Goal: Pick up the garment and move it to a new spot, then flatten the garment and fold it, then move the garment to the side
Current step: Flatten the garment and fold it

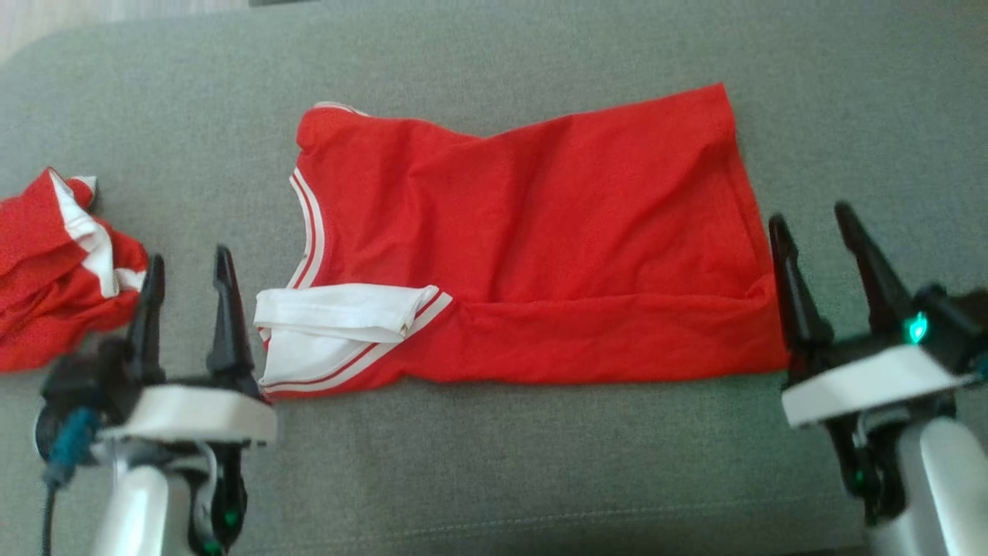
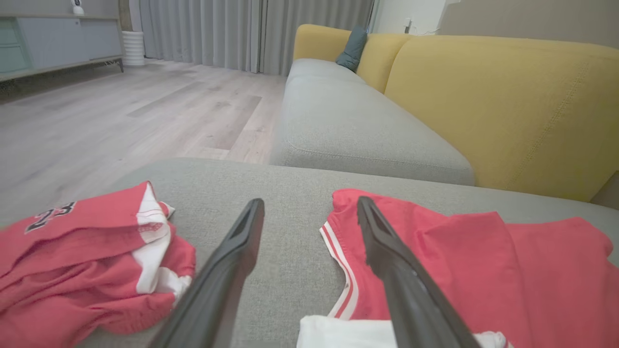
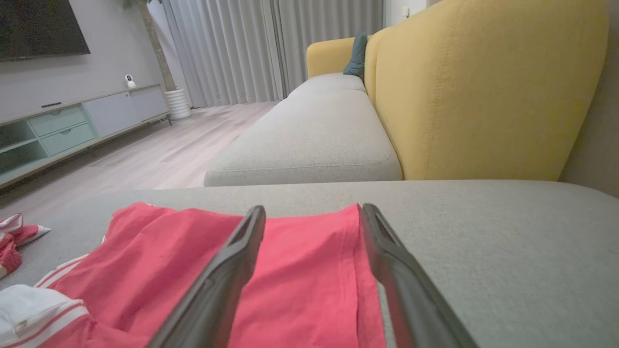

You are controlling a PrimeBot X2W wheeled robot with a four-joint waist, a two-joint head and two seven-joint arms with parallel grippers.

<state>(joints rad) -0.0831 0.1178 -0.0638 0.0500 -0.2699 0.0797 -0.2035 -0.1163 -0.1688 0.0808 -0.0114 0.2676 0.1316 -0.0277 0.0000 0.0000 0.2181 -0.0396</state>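
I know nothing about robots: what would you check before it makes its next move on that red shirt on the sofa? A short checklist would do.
1. Left gripper open and holding nothing: ok.
2. Right gripper open, no cloth pinched: ok.
3. Red shirt lying flat: not ok. Creases run across it, and the white trim at its near left corner is bunched.
4. Near edge folded over evenly: cannot tell. A folded band runs along it, but the layers underneath are hidden.
5. Crumpled red garment apart from the shirt: ok. Bare grey cushion lies between them.
6. Free cushion space to move the shirt aside: ok, to the right of the shirt.
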